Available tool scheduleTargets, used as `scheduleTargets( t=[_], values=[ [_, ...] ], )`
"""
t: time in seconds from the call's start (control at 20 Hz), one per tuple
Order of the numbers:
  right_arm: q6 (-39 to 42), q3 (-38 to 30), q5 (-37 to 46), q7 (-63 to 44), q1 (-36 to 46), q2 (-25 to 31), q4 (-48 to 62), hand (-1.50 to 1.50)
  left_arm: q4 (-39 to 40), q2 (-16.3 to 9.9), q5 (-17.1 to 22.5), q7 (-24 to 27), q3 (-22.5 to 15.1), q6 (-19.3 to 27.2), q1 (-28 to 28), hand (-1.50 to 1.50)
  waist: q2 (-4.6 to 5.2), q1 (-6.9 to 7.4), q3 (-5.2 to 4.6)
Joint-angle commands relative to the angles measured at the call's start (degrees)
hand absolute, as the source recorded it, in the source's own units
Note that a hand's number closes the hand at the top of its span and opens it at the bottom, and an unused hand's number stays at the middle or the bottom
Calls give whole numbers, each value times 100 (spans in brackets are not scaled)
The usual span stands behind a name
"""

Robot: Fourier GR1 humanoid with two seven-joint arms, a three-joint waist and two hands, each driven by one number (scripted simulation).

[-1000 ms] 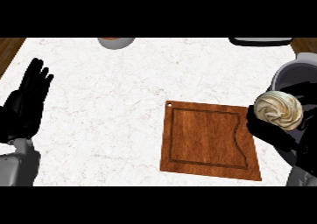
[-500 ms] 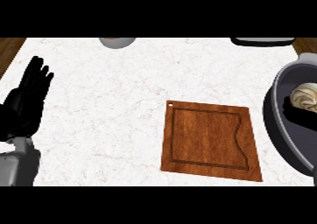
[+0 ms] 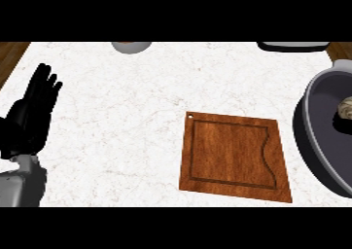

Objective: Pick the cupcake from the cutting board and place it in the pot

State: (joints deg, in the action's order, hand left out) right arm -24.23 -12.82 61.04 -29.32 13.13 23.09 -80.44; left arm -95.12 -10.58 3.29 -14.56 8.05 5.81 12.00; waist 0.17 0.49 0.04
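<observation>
Pot [image 3: 319,146] at 3 o'clock holds the cupcake [image 3: 349,107]. Board [image 3: 236,156] lies bare on the bench [image 3: 136,97], just beside the pot. Left robot hand [image 3: 31,114] at 9 o'clock, fingers spread, upright. Right robot hand unseen.
</observation>
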Motion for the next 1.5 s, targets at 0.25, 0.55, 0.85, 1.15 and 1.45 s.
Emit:
scheduleTargets(
  t=[0.25, 0.55, 0.85, 1.15, 1.45],
  values=[
    [-108, -834, -1483, 1091, 818, 101, 2363, -150, 345, 9, 41, 326, 85, -111, 8, 0, 19, 31, 4],
    [302, -1183, -2798, 2597, 1201, -42, 2893, -150, -208, 43, -52, -197, -76, 32, -18, 0, -5, 35, 10],
    [409, -2079, -4247, 3979, 1131, -181, 2616, -150, 14, 67, -104, 133, -39, 10, -81, 0, -13, -64, 8],
    [1139, -2798, -5317, 4345, 574, 189, 2344, -150, 20, -24, 115, 95, 121, -169, -190, 0, -26, -85, -1],
    [1739, -2997, -5917, 4120, -45, 479, 1816, -150, 444, -119, 10, 102, 242, -78, 293, 0, -20, -105, -5]
  ],
)
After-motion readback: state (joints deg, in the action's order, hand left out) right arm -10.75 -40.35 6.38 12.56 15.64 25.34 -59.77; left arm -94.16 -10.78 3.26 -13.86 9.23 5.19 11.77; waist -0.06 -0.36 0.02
